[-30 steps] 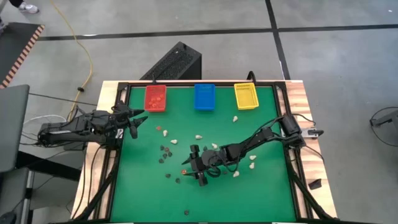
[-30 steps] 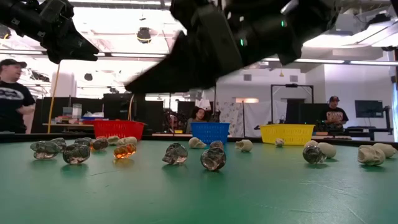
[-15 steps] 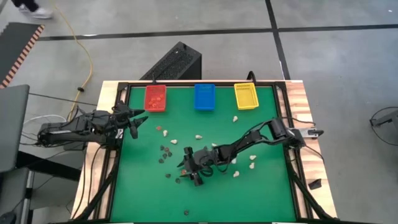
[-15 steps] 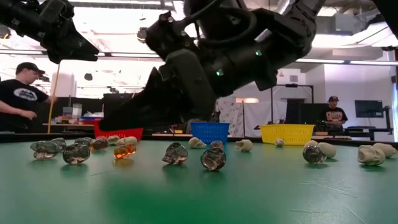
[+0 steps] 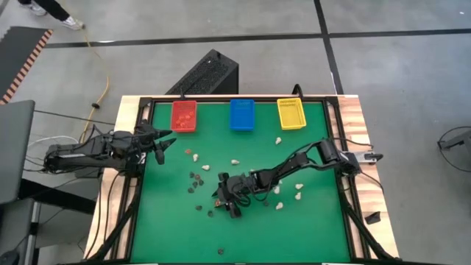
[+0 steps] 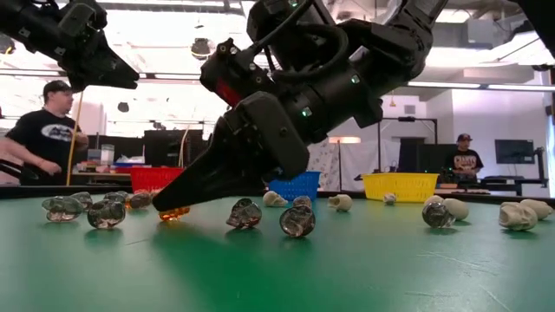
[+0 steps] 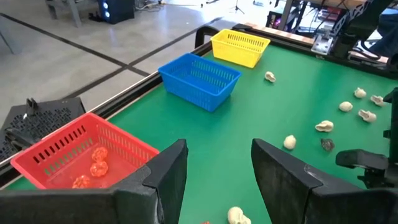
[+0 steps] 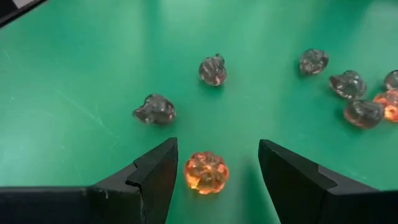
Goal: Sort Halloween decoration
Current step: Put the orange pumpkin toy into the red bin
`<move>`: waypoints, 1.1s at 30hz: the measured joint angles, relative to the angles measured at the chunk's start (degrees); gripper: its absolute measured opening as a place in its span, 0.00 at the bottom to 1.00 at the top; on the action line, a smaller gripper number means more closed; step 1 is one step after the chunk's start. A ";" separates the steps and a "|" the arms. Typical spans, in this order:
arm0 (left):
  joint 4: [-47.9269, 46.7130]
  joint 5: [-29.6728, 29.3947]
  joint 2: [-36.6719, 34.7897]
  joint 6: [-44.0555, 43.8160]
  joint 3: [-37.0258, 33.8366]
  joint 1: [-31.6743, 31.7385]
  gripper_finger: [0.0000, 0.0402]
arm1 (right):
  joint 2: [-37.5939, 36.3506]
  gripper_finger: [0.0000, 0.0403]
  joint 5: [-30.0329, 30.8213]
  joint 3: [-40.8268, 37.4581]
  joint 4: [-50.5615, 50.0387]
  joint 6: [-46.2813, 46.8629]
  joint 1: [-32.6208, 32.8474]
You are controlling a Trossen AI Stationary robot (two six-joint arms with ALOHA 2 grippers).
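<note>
Green worktop (image 5: 309, 228), framed in black, bore three bins along the upper edge of the high view: red bin (image 5: 184, 116), blue bin (image 5: 241, 114), yellow bin (image 5: 291, 113). Halloween decoration, tiny trinkets, lay scattered mid-frame. Right gripper (image 8: 214, 163), jaws released and spread, stood low over the scatter, an orange pumpkin trinket (image 8: 205, 172) lying between the jaws, nearer one finger. Dark trinkets (image 8: 154, 109) lay near. Left gripper (image 7: 217, 168), jaws released, empty, hung at the left edge near the red bin.

Risk, judged: off-centre closing could squirt the small rounded pumpkin sideways, or a descending fingertip could nudge it away.
</note>
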 joint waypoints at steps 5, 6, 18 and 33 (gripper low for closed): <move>-0.01 -0.01 0.00 -0.02 0.00 -0.02 0.42 | 0.00 0.62 -0.06 0.00 -0.97 0.04 -0.06; 0.01 -0.02 0.00 -0.03 0.00 -0.02 0.42 | 0.00 0.62 -0.08 0.00 -1.06 0.04 -0.10; 0.00 -0.08 0.00 -0.09 0.00 0.00 0.42 | 0.00 0.62 -0.25 0.00 -0.94 0.07 -0.35; 0.01 -0.06 0.00 -0.02 0.00 0.00 0.42 | 0.90 0.62 0.96 0.02 -0.82 1.03 -0.35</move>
